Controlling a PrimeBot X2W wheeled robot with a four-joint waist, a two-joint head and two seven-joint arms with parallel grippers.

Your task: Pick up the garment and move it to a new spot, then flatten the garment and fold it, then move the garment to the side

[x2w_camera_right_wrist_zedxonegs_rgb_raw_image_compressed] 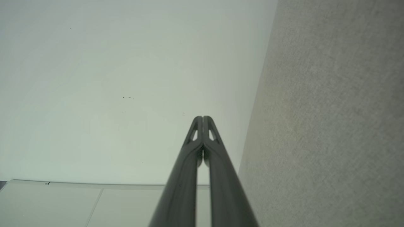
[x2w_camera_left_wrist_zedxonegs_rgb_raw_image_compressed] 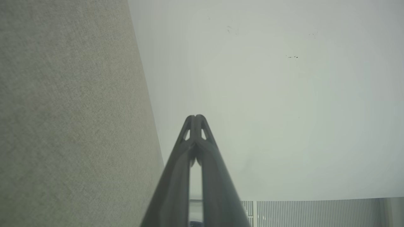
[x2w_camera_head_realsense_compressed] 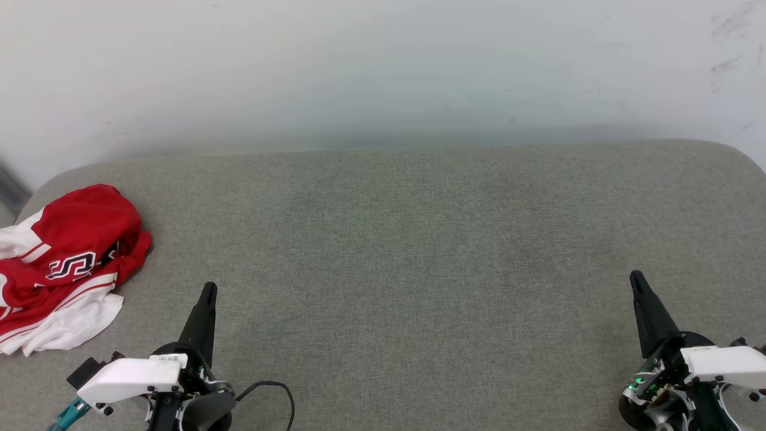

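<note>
The garment lies crumpled in a heap at the far left of the grey fabric surface; it is red with white parts, striped trim and a black letter S outlined in white. My left gripper is shut and empty, its tip a little right of and below the heap, apart from it. At the lower right my right gripper is shut and empty too. In the left wrist view my left gripper has its tips pressed together, and my right gripper looks the same in the right wrist view.
A pale wall rises behind the grey surface, whose back corners are rounded. A black cable loops by my left wrist. The wrist views show the grey fabric beside the wall.
</note>
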